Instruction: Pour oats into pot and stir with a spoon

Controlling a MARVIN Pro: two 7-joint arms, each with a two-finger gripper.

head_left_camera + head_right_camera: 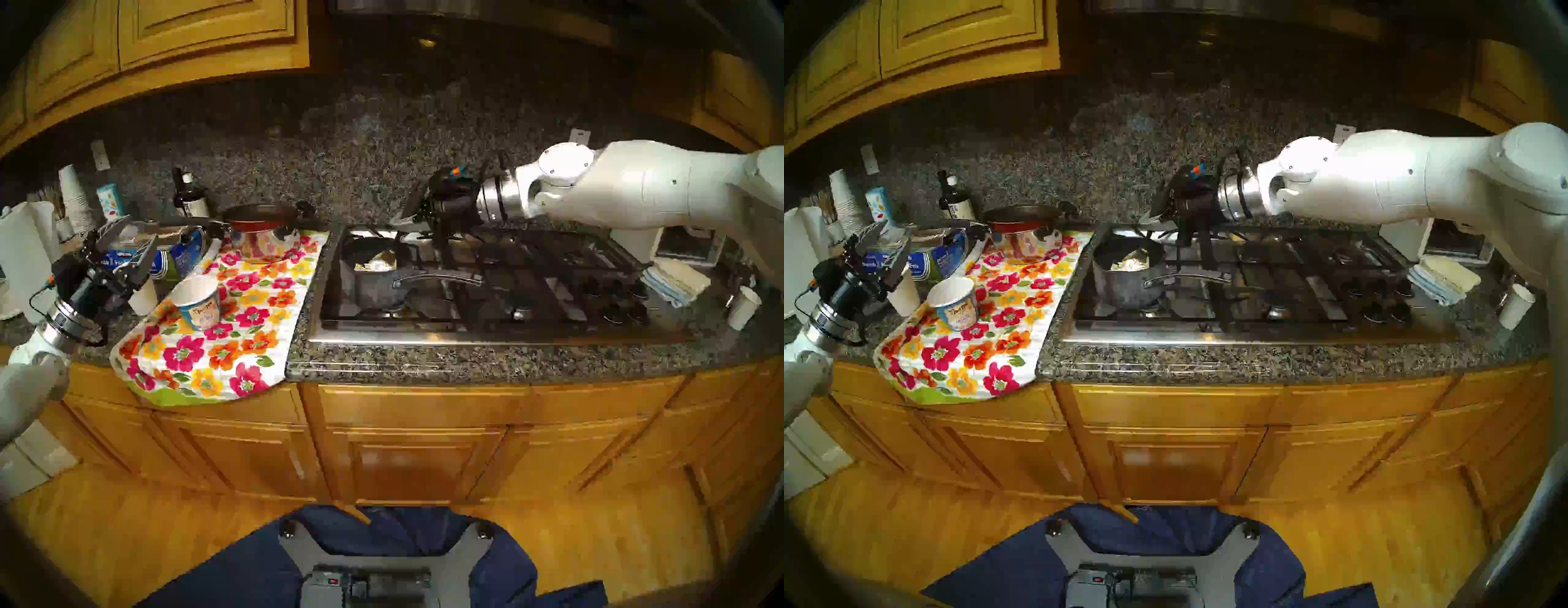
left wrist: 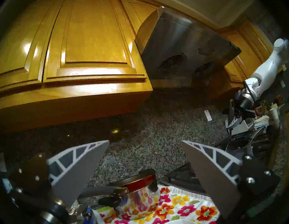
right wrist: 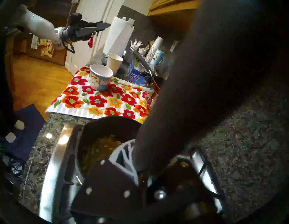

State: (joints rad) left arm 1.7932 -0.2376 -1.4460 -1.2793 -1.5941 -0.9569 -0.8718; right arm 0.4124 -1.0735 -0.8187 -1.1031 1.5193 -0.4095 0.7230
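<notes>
The pot (image 1: 375, 288), a dark speckled saucepan, sits on the stove's front left burner with its curved handle (image 1: 437, 279) pointing right. Pale oats (image 1: 1132, 261) lie inside it. The short blue-labelled oatmeal cup (image 1: 198, 303) stands upright on the floral towel (image 1: 237, 339). My right gripper (image 1: 409, 214) hovers above and behind the pot, shut on the black spoon (image 3: 172, 101), which shows as a dark blurred band across the right wrist view; its ends are hidden. My left gripper (image 1: 129, 242) hangs open and empty over the counter clutter, left of the cup.
A shiny steel pot (image 1: 263, 231) with a red inside stands at the back of the towel. Blue boxes, a plain white paper cup (image 1: 144, 297), bottles and a paper towel roll (image 3: 118, 37) crowd the left counter. Folded cloths (image 1: 674, 280) and a white cup (image 1: 742, 308) lie right of the stove (image 1: 551, 297).
</notes>
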